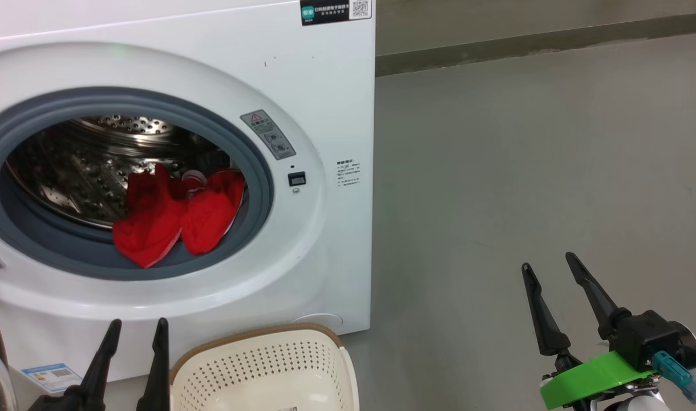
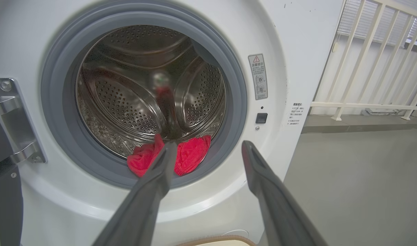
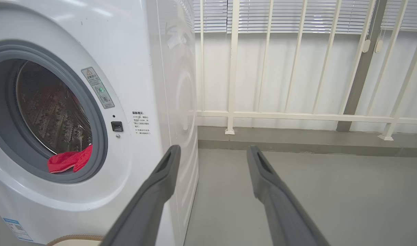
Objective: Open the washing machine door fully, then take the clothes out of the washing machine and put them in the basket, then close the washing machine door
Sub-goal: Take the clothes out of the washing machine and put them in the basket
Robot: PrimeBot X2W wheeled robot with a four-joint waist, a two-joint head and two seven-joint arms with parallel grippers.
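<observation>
Left gripper [image 1: 138, 323]: fingers spread, holding nothing; it points up at the machine's opening, just left of the basket.
Right gripper [image 1: 548, 261]: fingers spread, holding nothing, over the bare floor [image 1: 496, 171], well to the right of the machine.
Basket [image 1: 251, 337]: on the floor right in front of the washing machine [image 1: 325, 85], below the opening; the part in sight holds no clothes.
Clothes [image 1: 171, 217]: a red heap at the front bottom of the steel drum [image 2: 133, 85], spilling over the lower lip of the grey rubber ring [image 1: 262, 171].
Door [image 2: 5, 198]: swung open on its hinge [image 2: 13, 119] at the machine's left; only its edge is seen.
Railing [image 3: 297, 116]: pale bars behind the machine.
</observation>
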